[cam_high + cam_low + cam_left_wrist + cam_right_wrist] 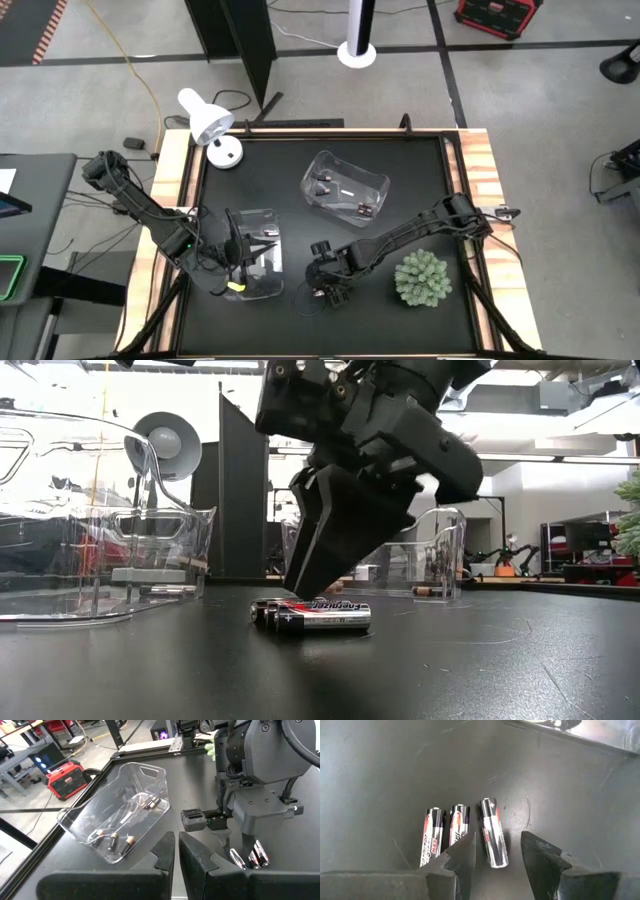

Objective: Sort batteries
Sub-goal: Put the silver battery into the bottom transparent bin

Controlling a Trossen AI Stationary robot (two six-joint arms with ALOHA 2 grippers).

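Observation:
Three silvery-white batteries (459, 827) lie side by side on the black table near its front edge (315, 616). My right gripper (497, 840) is open and points down over them (330, 288). Its fingers stand on either side of the rightmost battery (492, 837), just above it. Dark batteries with copper ends (117, 842) lie in the far clear bin (345, 185). My left gripper (177, 840) is shut and hovers over the near-left clear bin (255, 255), where silvery batteries lie.
A white desk lamp (210, 125) stands at the far-left corner. A green spiky plant (422, 278) sits to the right of my right gripper. The table has a raised frame (470, 200). Bare black surface lies between the two bins and to the far right.

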